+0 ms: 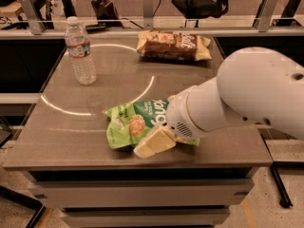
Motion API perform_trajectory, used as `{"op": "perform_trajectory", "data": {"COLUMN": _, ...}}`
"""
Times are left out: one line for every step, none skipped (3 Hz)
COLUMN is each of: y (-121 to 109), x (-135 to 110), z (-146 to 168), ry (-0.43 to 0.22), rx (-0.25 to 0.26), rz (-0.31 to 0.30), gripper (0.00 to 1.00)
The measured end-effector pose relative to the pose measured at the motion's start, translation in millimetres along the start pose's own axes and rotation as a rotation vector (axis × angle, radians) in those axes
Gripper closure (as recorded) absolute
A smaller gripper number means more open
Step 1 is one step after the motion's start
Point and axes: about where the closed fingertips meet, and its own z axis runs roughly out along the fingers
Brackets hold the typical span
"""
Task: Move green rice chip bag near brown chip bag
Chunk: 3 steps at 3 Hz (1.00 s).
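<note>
The green rice chip bag (pixel 135 123) is seen lying crinkled on the table (pixel 118 82), in the lower centre of the frame, close to the table's near edge. Its lime-green face is turned upward, with white lettering and a round golden chip printed on it. The right part of the bag is covered by the robot's white arm (pixel 251 91), which enters from the right edge of the frame and fills much of the right-hand side. The gripper (pixel 153 144) is found at the bag's lower edge, just below the centre of the frame. A cream-coloured part of it is laid against the bag, touching it and pointing toward the lower left. Whether the gripper is spread or pressed together cannot be told, since most of it is hidden by the arm.

The brown chip bag (pixel 173 45) is placed at the far edge of the table, in the upper centre of the frame, lying flat with its dark brown panel up and pale yellow ends at either side. The two bags are well apart, with bare tabletop between them. A clear water bottle (pixel 80 51) with a white cap is stood upright in the upper left, well apart from both bags. A thin bright arc (pixel 71 111) is traced across the tabletop between the bottle and the green bag. Behind the table, a metal post (pixel 148 8) is seen at the top of the frame.
</note>
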Motion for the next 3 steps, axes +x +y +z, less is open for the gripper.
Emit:
{"op": "perform_trajectory", "data": {"y": 5.4, "x": 2.4, "z": 9.4, "ry": -0.015, "rx": -0.029, "rz": -0.020, "gripper": 0.42}}
{"op": "perform_trajectory", "data": {"y": 8.8, "x": 7.0, "z": 14.3, "ry": -0.030, "rx": -0.044, "rz": -0.004, "gripper": 0.65}}
{"op": "perform_trajectory", "data": {"y": 8.6, "x": 5.7, "z": 12.8, "ry": -0.030, "rx": -0.044, "rz": -0.004, "gripper": 0.88}}
